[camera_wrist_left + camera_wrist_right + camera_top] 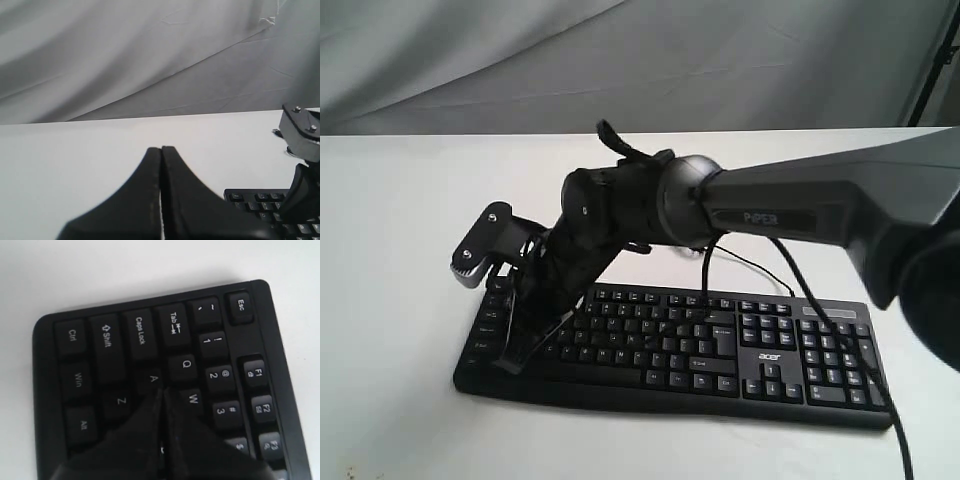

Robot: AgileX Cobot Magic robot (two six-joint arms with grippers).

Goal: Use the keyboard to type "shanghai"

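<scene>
The black keyboard (720, 350) with its white acer logo (770, 357) lies on the white table, numeric keypad to the right. My right gripper (508, 362) reaches across to the keyboard's left end, shut and empty. In the right wrist view its tips (161, 389) point down at the letter keys, right beside the A key (153, 378) and the W key (192, 399); the keys under the fingers are hidden. My left gripper (161, 148) is shut on nothing, above bare table left of the keyboard's corner (255, 200). It is not seen in the exterior view.
The right arm (770, 215) spans the scene above the keyboard, and its wrist camera mount (485, 245) sticks out to the left. A thin black cable (760, 268) runs behind the keyboard. A grey cloth (620, 60) hangs behind the table.
</scene>
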